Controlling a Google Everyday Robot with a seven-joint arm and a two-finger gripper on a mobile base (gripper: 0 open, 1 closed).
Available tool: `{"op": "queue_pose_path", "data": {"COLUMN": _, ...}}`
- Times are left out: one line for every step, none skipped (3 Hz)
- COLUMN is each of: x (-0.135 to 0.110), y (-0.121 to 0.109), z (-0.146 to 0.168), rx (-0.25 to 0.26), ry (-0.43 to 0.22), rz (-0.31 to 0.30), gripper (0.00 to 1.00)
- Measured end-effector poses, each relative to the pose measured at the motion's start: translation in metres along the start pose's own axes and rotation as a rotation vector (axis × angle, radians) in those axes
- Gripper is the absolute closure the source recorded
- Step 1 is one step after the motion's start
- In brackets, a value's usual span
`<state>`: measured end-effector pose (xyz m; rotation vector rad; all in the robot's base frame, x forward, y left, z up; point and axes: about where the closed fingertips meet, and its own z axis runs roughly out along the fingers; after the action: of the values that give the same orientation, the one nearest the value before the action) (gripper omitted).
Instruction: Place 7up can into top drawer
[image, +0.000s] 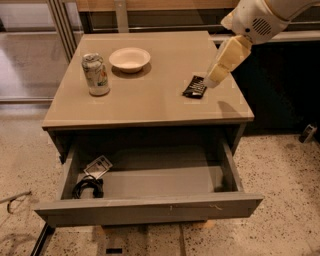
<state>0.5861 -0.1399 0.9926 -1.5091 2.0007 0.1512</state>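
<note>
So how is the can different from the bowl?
The can stands tall and narrow; the bowl is low and wide. The can is silvery with green marks; the bowl is plain white. Both sit upright on the tan tabletop, apart. The gripper hovers by the dark packet, far from both.
</note>
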Motion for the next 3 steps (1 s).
{"op": "queue_pose_path", "data": {"x": -0.040, "y": -0.005, "z": 0.021, "rx": 0.004, "ry": -0.092, "rz": -0.028, "gripper": 0.00}}
{"op": "queue_pose_path", "data": {"x": -0.040, "y": -0.005, "z": 0.022, "rx": 0.003, "ry": -0.092, "rz": -0.027, "gripper": 0.00}}
{"op": "queue_pose_path", "data": {"x": -0.046, "y": -0.003, "z": 0.035, "rx": -0.006, "ry": -0.136, "rz": -0.004, "gripper": 0.00}}
